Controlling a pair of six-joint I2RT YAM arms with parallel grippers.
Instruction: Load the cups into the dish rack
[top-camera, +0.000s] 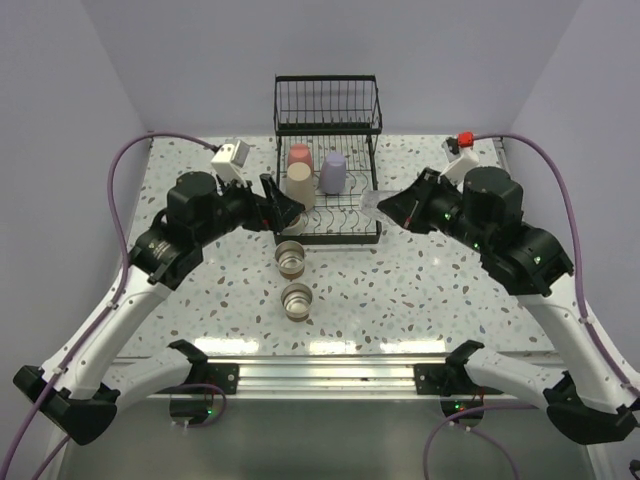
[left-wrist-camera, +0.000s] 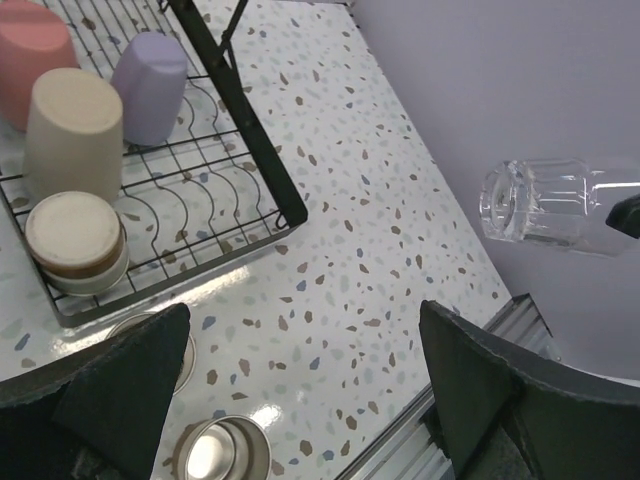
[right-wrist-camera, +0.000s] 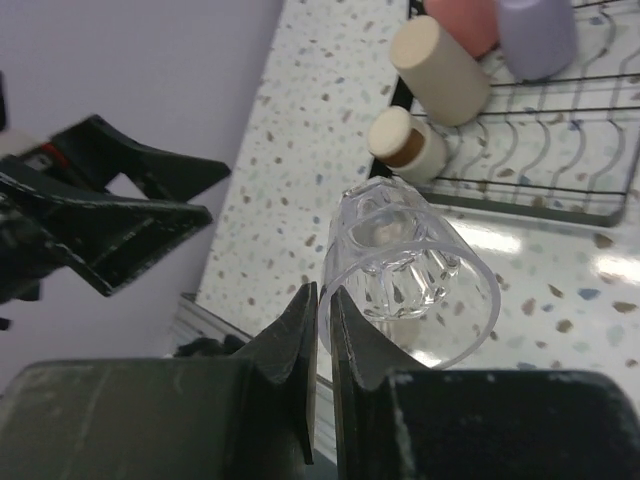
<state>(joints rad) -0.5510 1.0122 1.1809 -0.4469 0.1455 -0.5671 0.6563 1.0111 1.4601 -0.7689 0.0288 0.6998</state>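
Note:
The black wire dish rack (top-camera: 328, 110) holds upturned cups on its tray: coral-pink (top-camera: 299, 157), lavender (top-camera: 333, 172), beige (top-camera: 298, 186), and a brown-banded one (left-wrist-camera: 75, 240) at the near corner. Two brown cups with shiny insides (top-camera: 290, 257) (top-camera: 297, 300) stand upright on the table in front of the rack. My right gripper (right-wrist-camera: 324, 300) is shut on the rim of the clear cup (right-wrist-camera: 410, 270), held on its side in the air right of the rack. My left gripper (left-wrist-camera: 305, 370) hangs open and empty by the rack's left front corner.
The rack's upright basket (top-camera: 328, 105) stands at the back against the wall. Pale lavender walls close in the speckled table (top-camera: 420, 285) on three sides. A metal rail (top-camera: 330, 375) runs along the near edge. My two grippers face each other across the rack's front.

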